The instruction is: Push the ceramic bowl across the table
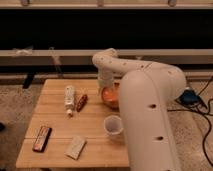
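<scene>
The ceramic bowl (111, 97) is orange-red and glossy and sits at the back right of the light wooden table (55, 125). My white arm hides its right part. My gripper (105, 85) hangs down from the bent arm at the bowl's far left rim, touching or nearly touching it. A small translucent whitish cup (113, 126) stands in front of the bowl, near the arm.
A white tube (69, 98) and a red-brown packet (81, 102) lie left of the bowl. A dark bar (41, 138) and a pale packet (76, 147) lie at the front left. My arm covers the table's right side. Cables (200, 107) lie on the floor at right.
</scene>
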Robot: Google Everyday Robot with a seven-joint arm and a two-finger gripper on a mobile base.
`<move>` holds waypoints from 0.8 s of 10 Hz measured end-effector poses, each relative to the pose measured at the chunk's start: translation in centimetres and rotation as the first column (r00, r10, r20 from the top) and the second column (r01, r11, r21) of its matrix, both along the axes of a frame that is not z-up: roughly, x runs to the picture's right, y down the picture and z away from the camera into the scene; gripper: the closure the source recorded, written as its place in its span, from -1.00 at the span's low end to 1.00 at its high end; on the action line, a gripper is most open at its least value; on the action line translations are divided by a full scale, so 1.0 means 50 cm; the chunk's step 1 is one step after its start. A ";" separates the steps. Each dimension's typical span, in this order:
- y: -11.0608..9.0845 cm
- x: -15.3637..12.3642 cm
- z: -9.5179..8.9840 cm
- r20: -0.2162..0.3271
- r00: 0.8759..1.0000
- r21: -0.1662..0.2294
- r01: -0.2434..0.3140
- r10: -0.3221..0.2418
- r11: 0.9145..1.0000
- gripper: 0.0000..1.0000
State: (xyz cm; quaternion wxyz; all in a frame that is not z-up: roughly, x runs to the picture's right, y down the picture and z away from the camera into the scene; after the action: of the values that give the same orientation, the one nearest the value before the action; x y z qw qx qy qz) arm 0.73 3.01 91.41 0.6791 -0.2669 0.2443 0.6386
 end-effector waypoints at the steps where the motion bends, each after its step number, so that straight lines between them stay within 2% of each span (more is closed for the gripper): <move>1: 0.005 -0.004 0.035 0.007 1.000 -0.004 -0.002 0.002 1.000 -0.30; 3: 0.014 -0.019 0.054 0.019 1.000 -0.006 -0.014 0.014 1.000 -0.30; 8: 0.024 -0.075 0.052 0.057 0.997 -0.014 -0.049 0.050 0.999 -0.30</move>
State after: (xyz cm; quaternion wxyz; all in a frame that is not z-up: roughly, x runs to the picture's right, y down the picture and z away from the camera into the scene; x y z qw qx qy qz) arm -2.99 4.22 94.00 0.6682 -0.2954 0.2221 0.6456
